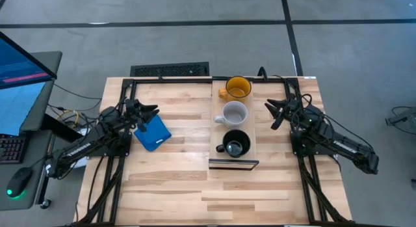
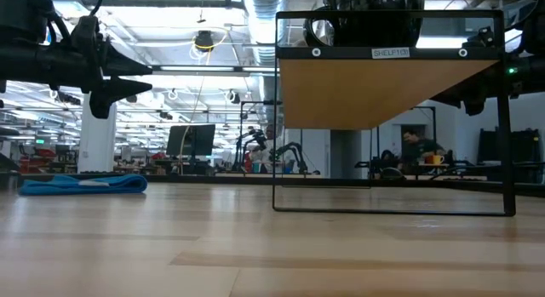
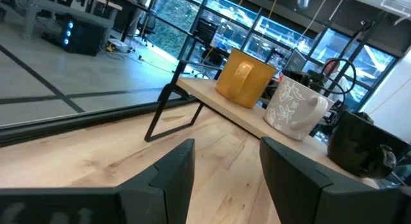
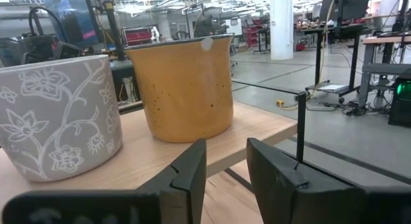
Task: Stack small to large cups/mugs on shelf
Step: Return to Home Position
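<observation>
Three mugs stand upright in a row on the raised light-wood shelf (image 1: pixel 251 116): a yellow-orange mug (image 1: pixel 237 88) at the far end, a light grey flowered mug (image 1: pixel 234 114) in the middle, a glossy black mug (image 1: pixel 235 144) at the near end. My left gripper (image 1: pixel 151 112) hovers left of the shelf, open and empty. My right gripper (image 1: pixel 272 113) hovers right of the shelf, open and empty. In the right wrist view my right gripper (image 4: pixel 227 161) points level at the yellow-orange mug (image 4: pixel 186 89) and the grey mug (image 4: pixel 58 118). The left wrist view shows my left gripper (image 3: pixel 227 161) facing all three.
A flat blue square object (image 1: pixel 151 133) lies on the planked table (image 1: pixel 175 188) under my left gripper. The shelf stands on a dark frame (image 2: pixel 281 118) with open space beneath. A monitor (image 1: pixel 19 77), keyboard and mouse sit left of the table.
</observation>
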